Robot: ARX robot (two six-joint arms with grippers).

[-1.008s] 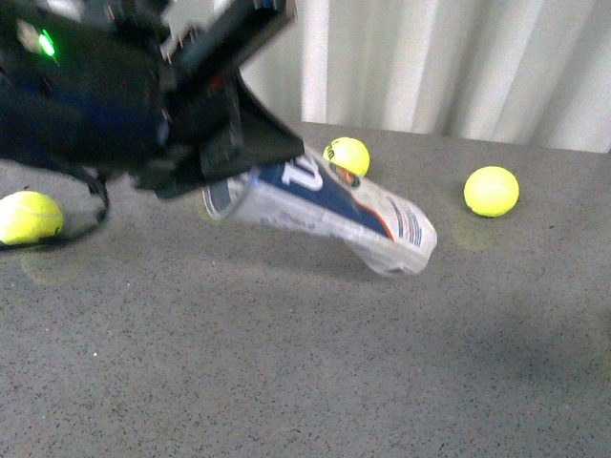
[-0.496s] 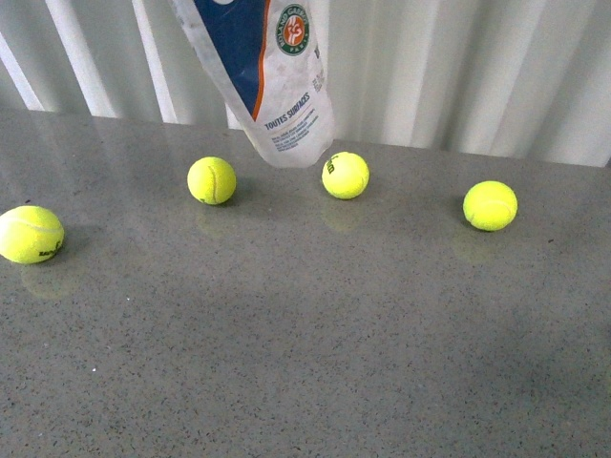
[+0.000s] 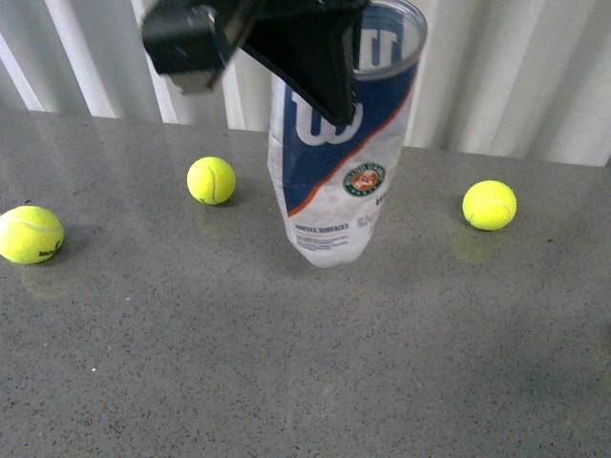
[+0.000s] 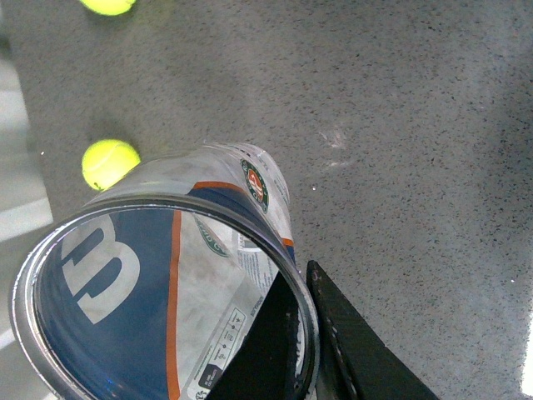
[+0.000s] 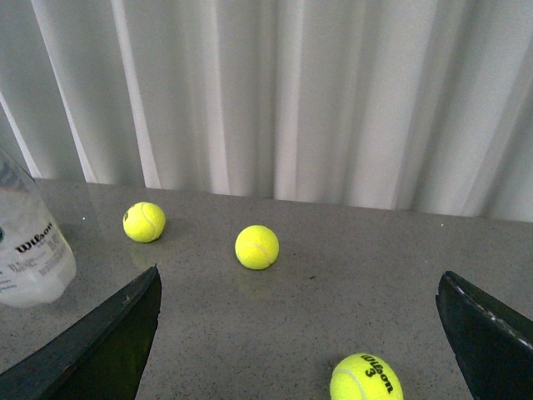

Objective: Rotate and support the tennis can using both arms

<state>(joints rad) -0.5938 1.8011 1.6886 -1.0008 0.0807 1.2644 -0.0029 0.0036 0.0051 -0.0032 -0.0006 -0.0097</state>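
Note:
The tennis can (image 3: 334, 181) stands nearly upright at the table's middle, open metal rim up and blue-white-orange label with the white "W" facing me. Its rounded bottom is at the table surface; whether it touches I cannot tell. My left gripper (image 3: 329, 81) comes in from the upper left and is shut on the can's rim. In the left wrist view one finger lies inside the tennis can (image 4: 166, 275) and one outside, where the left gripper (image 4: 304, 333) pinches the rim. My right gripper (image 5: 298, 333) is open and low over the table, with the can's bottom (image 5: 29, 258) far off to its side.
Yellow tennis balls lie on the grey table (image 3: 286, 363): one (image 3: 211, 180) left of the can, one (image 3: 31, 234) at the left edge, one (image 3: 490, 205) to the right. A ball (image 5: 366, 379) lies between the right gripper's fingers. White curtain (image 3: 516, 67) behind.
The can went from lying tilted low, to hanging high with only its bottom showing, to nearly upright and lower now. The left gripper is back in view at the top.

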